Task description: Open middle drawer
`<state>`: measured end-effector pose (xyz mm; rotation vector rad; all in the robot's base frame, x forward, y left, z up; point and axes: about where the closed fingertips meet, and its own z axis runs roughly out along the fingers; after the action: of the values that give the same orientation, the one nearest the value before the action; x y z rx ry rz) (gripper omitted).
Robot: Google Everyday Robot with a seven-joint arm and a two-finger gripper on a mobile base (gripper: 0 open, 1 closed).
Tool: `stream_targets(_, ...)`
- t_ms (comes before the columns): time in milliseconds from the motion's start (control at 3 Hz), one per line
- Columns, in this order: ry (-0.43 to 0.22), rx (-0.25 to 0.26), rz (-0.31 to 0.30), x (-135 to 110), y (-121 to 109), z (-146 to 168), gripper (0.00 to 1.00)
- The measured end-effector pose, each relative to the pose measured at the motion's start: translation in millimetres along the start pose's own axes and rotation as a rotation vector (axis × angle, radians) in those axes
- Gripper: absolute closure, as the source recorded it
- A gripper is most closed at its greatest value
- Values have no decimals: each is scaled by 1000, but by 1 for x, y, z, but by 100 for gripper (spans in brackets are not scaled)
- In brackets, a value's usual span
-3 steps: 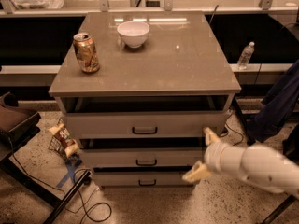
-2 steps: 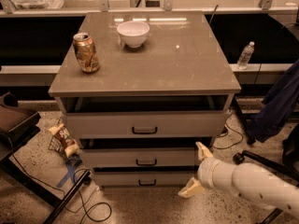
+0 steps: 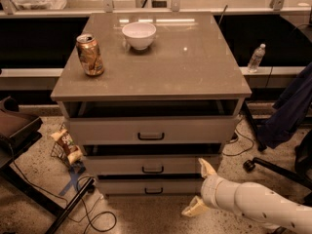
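Three pale-grey drawer fronts are stacked under a flat grey-brown tabletop (image 3: 195, 72) in the centre of the frame. The middle drawer (image 3: 114, 165), wide and shallow with a small black bar handle (image 3: 152, 169), is in the lower centre, between the taller top drawer (image 3: 107, 130) and the bottom drawer (image 3: 122, 186). A white arm (image 3: 263, 204) enters from the lower right corner. Its gripper (image 3: 200, 187) is by the right end of the middle drawer, with two cream fingers (image 3: 205, 167) spread wide apart. On the tabletop, at upper left, stand a golden drink can (image 3: 90, 55) and a white bowl (image 3: 139, 34).
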<state>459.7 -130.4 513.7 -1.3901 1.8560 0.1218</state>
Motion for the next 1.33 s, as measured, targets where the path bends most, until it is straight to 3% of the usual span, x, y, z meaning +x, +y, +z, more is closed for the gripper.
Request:
stream_targets(333,16,-15,-12,1,-5,9,0)
stream_targets(667,78,-25,-44,9,-23,28,0)
stream_targets(1000,146,-69,-111,10,-41,65,0)
stream_targets(1333,175,-96,-135,14,-46,85,0)
